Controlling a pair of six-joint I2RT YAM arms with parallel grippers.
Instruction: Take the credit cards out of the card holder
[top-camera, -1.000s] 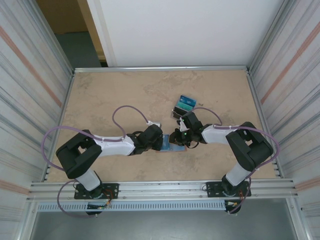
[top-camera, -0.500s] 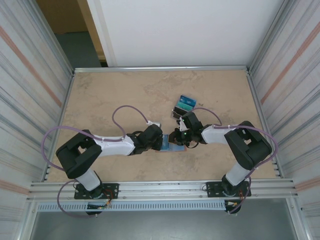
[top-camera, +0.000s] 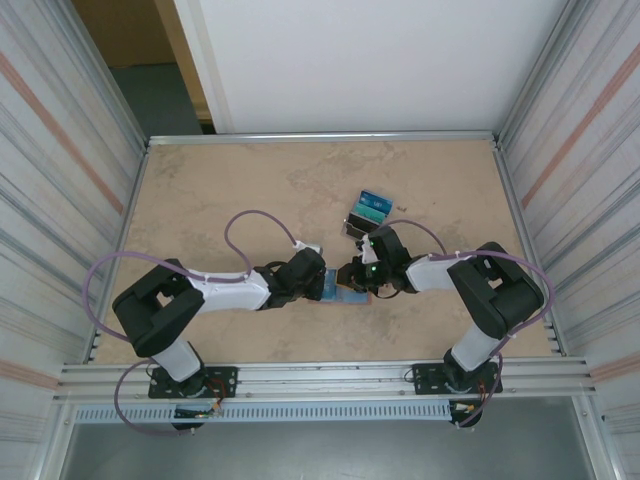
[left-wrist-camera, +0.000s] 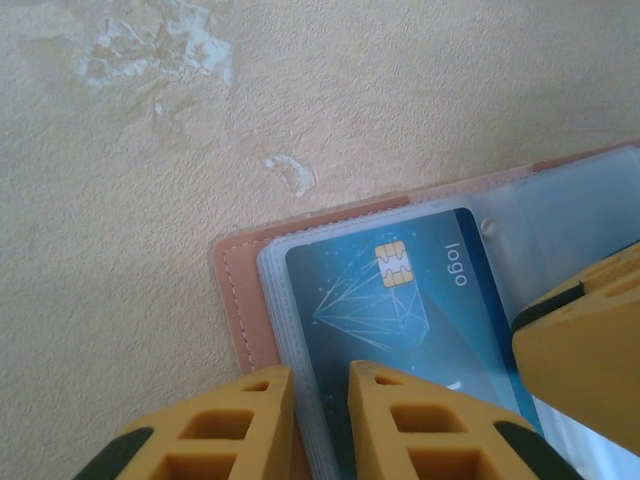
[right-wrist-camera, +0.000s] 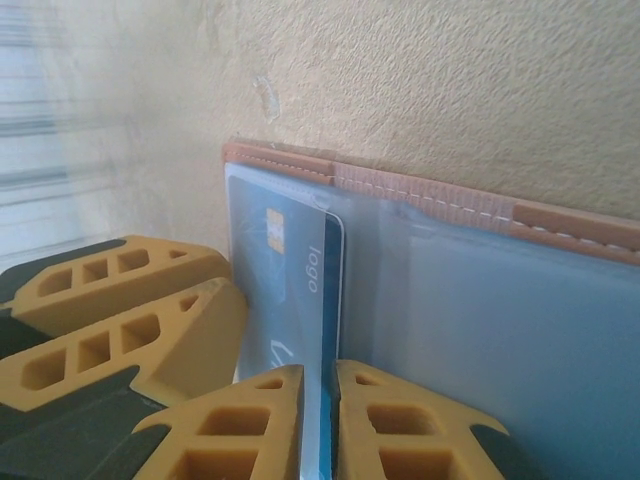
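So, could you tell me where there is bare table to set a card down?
Bare: the far-left table between back rail and left arm's cable; the far-right corner beyond the clear box; the near strip between card holder and front rail. Crowded: the middle, where left gripper and right gripper meet over the open holder.

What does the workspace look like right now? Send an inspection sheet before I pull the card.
Surface: beige mottled table, pale scuffs.
Job's things: card holder lying open; blue credit card with chip inside its clear sleeves.
Clutter: clear plastic box, blue-teal top, beyond the holder.
Grippers: left gripper pinching the holder's outer edge; right gripper part open at the card's edge.
Cables: purple cables looping from both arms, none across the holder.
Surroundings: corrugated metal walls at the sides, white panel behind.
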